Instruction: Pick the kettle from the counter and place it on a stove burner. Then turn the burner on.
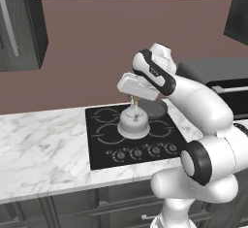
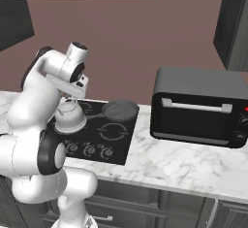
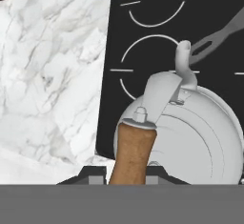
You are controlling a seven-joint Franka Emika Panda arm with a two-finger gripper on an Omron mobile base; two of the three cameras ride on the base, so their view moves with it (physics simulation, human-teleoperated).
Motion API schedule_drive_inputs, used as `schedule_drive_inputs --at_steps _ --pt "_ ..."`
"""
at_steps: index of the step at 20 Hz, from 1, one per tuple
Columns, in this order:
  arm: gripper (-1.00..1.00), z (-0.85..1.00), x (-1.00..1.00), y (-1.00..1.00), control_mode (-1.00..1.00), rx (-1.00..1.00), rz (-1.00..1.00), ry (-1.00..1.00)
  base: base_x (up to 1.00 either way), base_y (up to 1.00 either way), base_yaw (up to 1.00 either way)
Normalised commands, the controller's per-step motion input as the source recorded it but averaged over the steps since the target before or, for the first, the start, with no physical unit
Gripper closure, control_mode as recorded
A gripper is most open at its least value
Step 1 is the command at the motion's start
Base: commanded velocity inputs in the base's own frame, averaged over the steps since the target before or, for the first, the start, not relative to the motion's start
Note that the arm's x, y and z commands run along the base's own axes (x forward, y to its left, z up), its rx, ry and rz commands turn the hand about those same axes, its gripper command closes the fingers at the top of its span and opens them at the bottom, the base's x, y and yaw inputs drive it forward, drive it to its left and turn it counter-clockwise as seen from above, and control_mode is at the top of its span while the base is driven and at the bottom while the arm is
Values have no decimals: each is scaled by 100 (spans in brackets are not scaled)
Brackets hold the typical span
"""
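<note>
The silver-grey kettle (image 1: 133,123) is over the middle of the black cooktop (image 1: 99,158), its brown wooden handle arching over the top. My gripper (image 1: 135,99) comes down from above and is shut on that handle. In the hand view the brown handle (image 3: 133,152) rises between my fingertips (image 3: 91,172), with the kettle's dome (image 3: 195,137) and spout below it. A large burner ring (image 1: 107,135) lies just left of the kettle, partly covered by it. From the right I see the kettle (image 2: 69,117) behind my arm, under the gripper (image 2: 72,96). Whether the kettle touches the glass I cannot tell.
A dark frying pan (image 1: 154,107) sits on the back right burner, close behind the kettle. Several round knobs (image 1: 145,151) line the cooktop's front edge. A black toaster oven (image 2: 198,106) stands on the marble counter (image 1: 43,149) to the right. A range hood hangs overhead.
</note>
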Motion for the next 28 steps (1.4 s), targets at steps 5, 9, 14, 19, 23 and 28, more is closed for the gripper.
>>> schedule_drive_inputs --at_steps 5,9,14,19,23,28 --pt "100 -15 6 11 -100 0 0 -10 0 0 0" --pt "100 -36 1 8 -100 0 0 -9 0 0 0" --pt "100 -39 8 19 -100 0 0 0 0 0 0" --pt "100 -18 29 21 -100 3 0 9 0 0 0" --pt "100 -11 33 19 -100 4 0 10 0 0 0" --pt "100 -9 29 16 -100 2 0 4 0 0 0"
